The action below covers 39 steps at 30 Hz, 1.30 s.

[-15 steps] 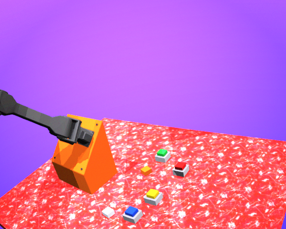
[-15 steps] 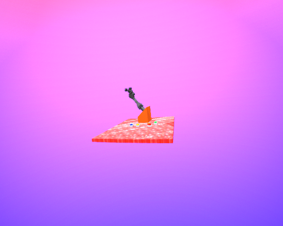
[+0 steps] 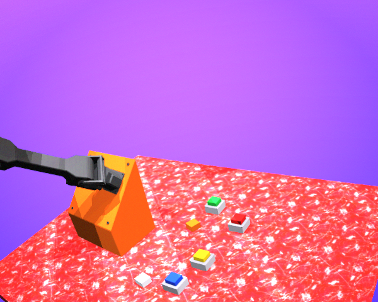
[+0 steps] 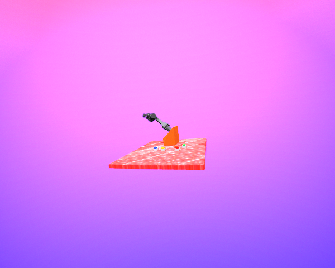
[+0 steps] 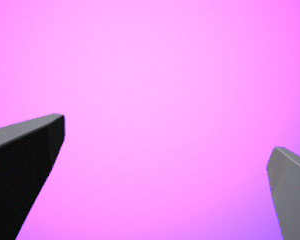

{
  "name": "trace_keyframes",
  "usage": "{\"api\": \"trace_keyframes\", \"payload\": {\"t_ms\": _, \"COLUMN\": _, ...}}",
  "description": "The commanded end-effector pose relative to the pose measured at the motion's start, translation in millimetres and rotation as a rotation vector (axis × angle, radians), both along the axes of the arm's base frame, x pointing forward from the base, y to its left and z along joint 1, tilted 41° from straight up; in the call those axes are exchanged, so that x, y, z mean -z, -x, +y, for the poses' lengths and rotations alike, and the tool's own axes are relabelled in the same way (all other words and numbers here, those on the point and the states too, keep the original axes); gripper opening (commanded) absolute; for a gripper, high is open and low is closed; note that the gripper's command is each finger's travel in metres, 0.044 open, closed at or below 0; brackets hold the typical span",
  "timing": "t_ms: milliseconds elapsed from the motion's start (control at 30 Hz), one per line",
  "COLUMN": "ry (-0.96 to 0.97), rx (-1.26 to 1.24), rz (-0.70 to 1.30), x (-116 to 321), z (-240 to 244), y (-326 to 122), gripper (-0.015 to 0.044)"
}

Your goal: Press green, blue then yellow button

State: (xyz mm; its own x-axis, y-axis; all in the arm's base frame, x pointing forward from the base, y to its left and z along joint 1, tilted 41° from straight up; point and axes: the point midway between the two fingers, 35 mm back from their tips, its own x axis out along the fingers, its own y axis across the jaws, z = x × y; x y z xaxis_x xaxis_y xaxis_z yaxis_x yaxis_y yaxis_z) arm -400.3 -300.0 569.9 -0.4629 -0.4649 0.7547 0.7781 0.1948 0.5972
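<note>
The first press, on the square green push-button in its white housing (image 3: 214,201), looks not yet begun. The dark grey parallel-jaw tool (image 5: 166,160) is nowhere near the buttons: the wrist view shows only its two dark fingers against blank pink and purple background, spread wide apart with nothing between them. In the top view the dark grey jointed arm (image 3: 46,162) reaches in from the left edge and meets the tall orange wedge-shaped base block (image 3: 113,207) at the near-left of the red speckled counter (image 3: 297,227); the tool itself is out of that frame.

The green button sits on the far side of the button group, with the red push-button on a white housing (image 3: 238,218) just beside it to the right and nearer. The small orange cube (image 3: 193,224) lies near it on the left and nearer side. The yellow push-button (image 3: 201,255) and the blue push-button (image 3: 173,279) stand closer to the camera, with a small white cube (image 3: 143,279) just left of the blue one.

The next move, as I judge it, calls for swinging the tool down and over the green cap, then pushing straight down until it bottoms out (closing the fingers first would give a narrower tip, safer with the red button and orange cube this close).
</note>
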Motion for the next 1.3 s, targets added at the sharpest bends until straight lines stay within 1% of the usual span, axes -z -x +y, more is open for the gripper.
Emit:
{"api": "trace_keyframes", "payload": {"t_ms": 0, "ry": -0.049, "rx": -0.104, "rz": -0.059, "x": 17.5, "z": -61.4, "y": -35.4, "gripper": 0.0400}}
{"api": "trace_keyframes", "payload": {"t_ms": 167, "ry": -0.138, "rx": -0.252, "rz": -0.129, "x": 46.0, "z": -139.2, "y": -98.5, "gripper": 0.0400}}
{"api": "trace_keyframes", "payload": {"t_ms": 333, "ry": -0.241, "rx": -0.392, "rz": -0.177, "x": 75.5, "z": -200.9, "y": -175.3, "gripper": 0.0400}}
{"api": "trace_keyframes", "payload": {"t_ms": 500, "ry": -0.356, "rx": -0.527, "rz": -0.203, "x": 106.3, "z": -245.7, "y": -263.2, "gripper": 0.0400}}
{"api": "trace_keyframes", "payload": {"t_ms": 633, "ry": -0.454, "rx": -0.630, "rz": -0.207, "x": 131.6, "z": -268.2, "y": -338.7, "gripper": 0.0400}}
{"api": "trace_keyframes", "payload": {"t_ms": 800, "ry": -0.581, "rx": -0.752, "rz": -0.191, "x": 163.5, "z": -278.9, "y": -435.5, "gripper": 0.0400}}
{"api": "trace_keyframes", "payload": {"t_ms": 933, "ry": -0.685, "rx": -0.845, "rz": -0.161, "x": 189.5, "z": -273.8, "y": -513.3, "gripper": 0.0400}}
{"api": "trace_keyframes", "payload": {"t_ms": 1100, "ry": -0.815, "rx": -0.956, "rz": -0.101, "x": 222.1, "z": -250.8, "y": -607.5, "gripper": 0.0400}}
{"api": "trace_keyframes", "payload": {"t_ms": 1267, "ry": -0.937, "rx": -1.060, "rz": -0.017, "x": 252.9, "z": -209.9, "y": -695.5, "gripper": 0.0400}}
